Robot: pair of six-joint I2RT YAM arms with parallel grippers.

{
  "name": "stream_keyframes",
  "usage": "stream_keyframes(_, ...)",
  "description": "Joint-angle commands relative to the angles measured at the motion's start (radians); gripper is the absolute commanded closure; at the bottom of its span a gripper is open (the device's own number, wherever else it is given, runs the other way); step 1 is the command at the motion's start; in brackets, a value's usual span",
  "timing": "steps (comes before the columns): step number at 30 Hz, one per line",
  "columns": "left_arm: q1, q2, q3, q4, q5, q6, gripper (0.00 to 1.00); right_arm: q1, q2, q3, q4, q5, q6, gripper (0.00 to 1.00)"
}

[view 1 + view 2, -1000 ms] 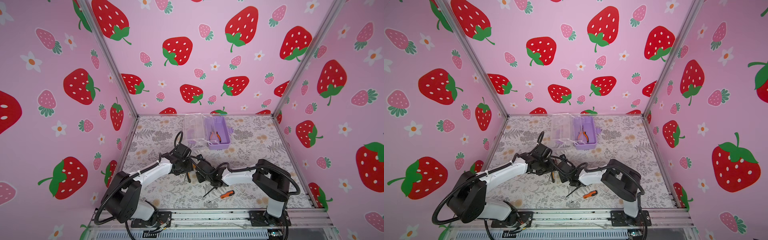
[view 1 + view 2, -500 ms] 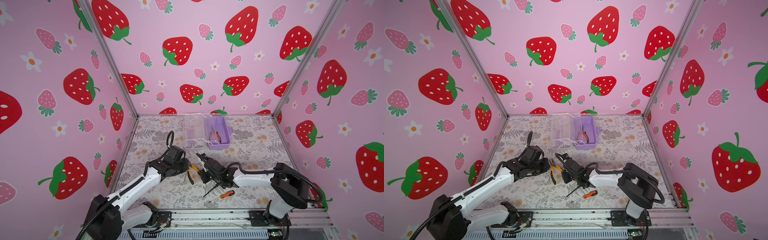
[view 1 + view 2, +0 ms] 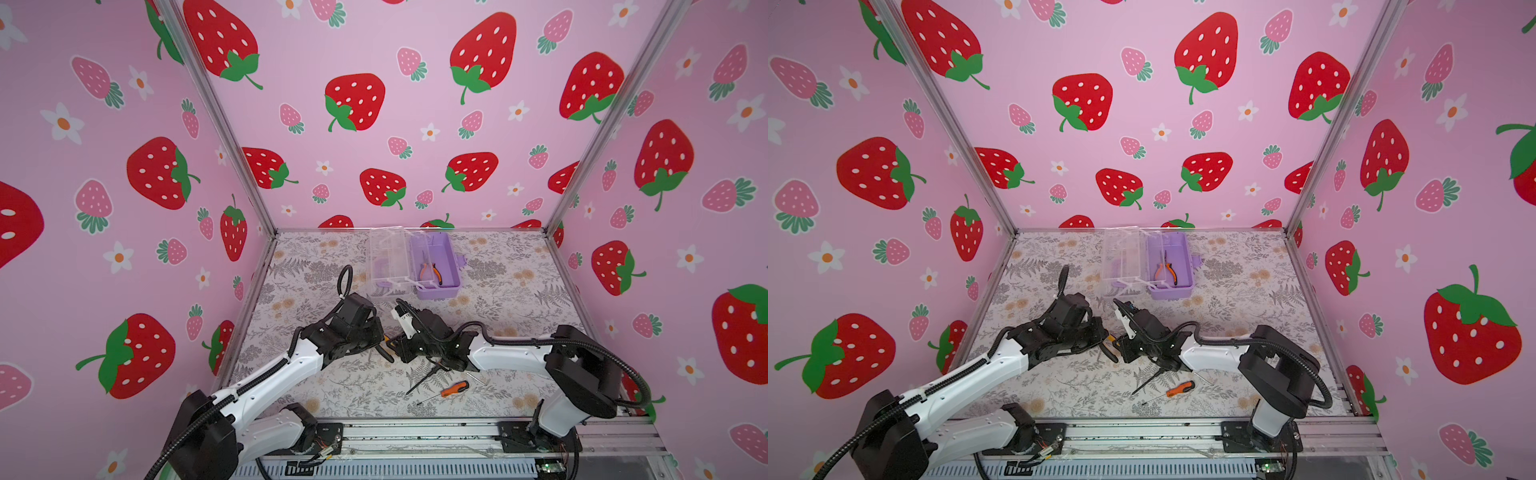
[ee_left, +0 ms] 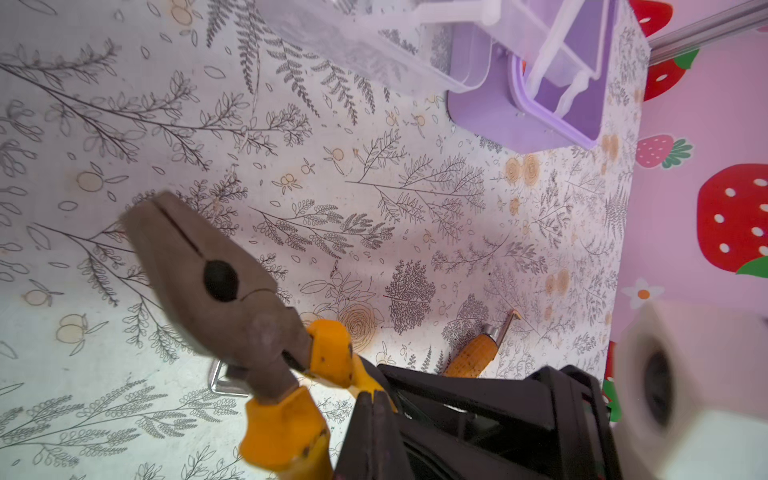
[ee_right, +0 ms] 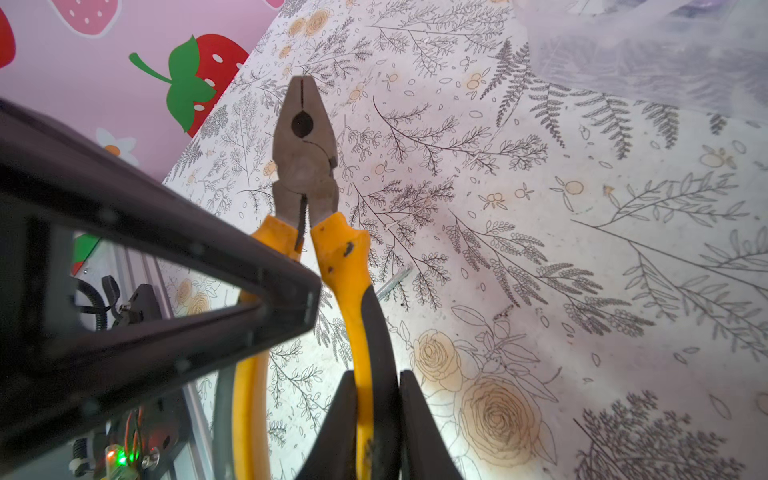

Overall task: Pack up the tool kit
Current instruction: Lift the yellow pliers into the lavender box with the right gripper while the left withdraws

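Item 1: left gripper. It sat forward of the lilac box, toward the arm bases and slightly to the box's left. Its jaws were pinched fully together on one yellow grip of the combination pliers.

Item 2: combination pliers. They appeared lifted clear of the floral mat, spanning both grippers, forward of the box and well apart from it. The nose was closed.

Item 3: right gripper. It faced the left gripper, also forward of the box. Its jaws were narrowly parted and clamped on the other, black-and-yellow grip.

Item 4: lilac box. It stood at the back of the mat, with its clear lid thrown open on the box's left. The orange pliers lay inside, seemingly with room beside them.

Item 5: orange screwdriver, dark shaft and small metal bit. All lay loose on the mat, forward of the box and beyond the grippers, not yet packed.

Handling note: the step read as a handover. One gripper needed to let go only once the other's hold proved firm, because a single-grip hold risked the heavy head swinging. The carry then called for clearing the box's front wall, turning the pliers along its long side and lowering them beside the orange pliers. The release was best made low, away from the lid.
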Motion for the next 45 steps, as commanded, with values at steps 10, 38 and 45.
stream_keyframes(10, 0.009, -0.155, 0.167, -0.135, -0.290, 0.087, 0.95, -0.228, -0.449, -0.046, -0.173, 0.156, -0.080, 1.00)
stream_keyframes(38, -0.005, -0.014, 0.282, -0.090, -0.515, 0.246, 0.79, -0.697, 0.237, 0.611, -0.432, 0.021, -0.305, 1.00)
stream_keyframes(45, 0.002, 0.037, 0.289, -0.072, -0.502, 0.225, 0.77, -0.697, 0.319, 0.646, -0.398, 0.013, -0.282, 1.00)
